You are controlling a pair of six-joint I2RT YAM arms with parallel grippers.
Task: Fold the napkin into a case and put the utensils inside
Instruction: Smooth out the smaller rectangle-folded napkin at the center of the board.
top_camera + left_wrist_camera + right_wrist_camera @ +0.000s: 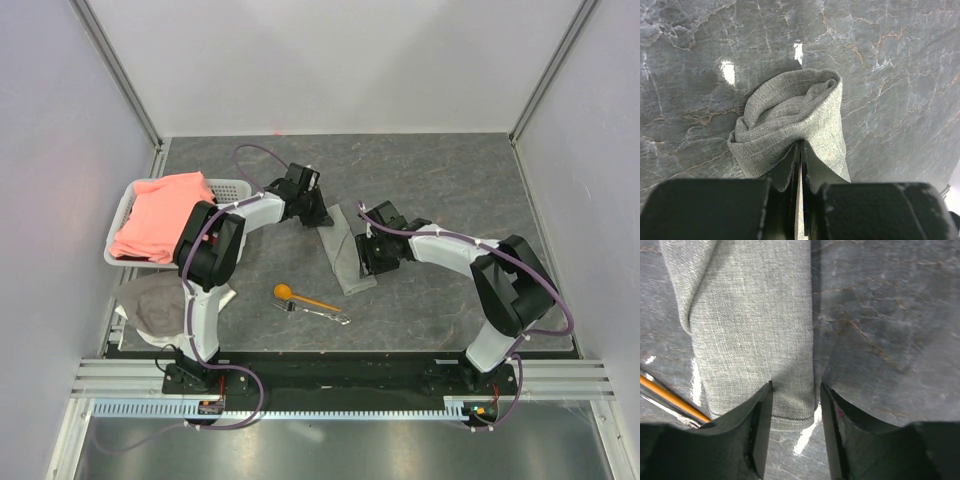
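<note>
Pinching the far end of the folded napkin [345, 257], left gripper [801, 146] is clamped on it, right gripper [796, 391] jaws apart astride the napkin's near end, spoon [303, 297] and fork [322, 314] lying beside that end.

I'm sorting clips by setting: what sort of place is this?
Probably a robot lab booth, not a home: blank white walls on metal framing, two arms bolted to a rail, a stone-look table.
</note>
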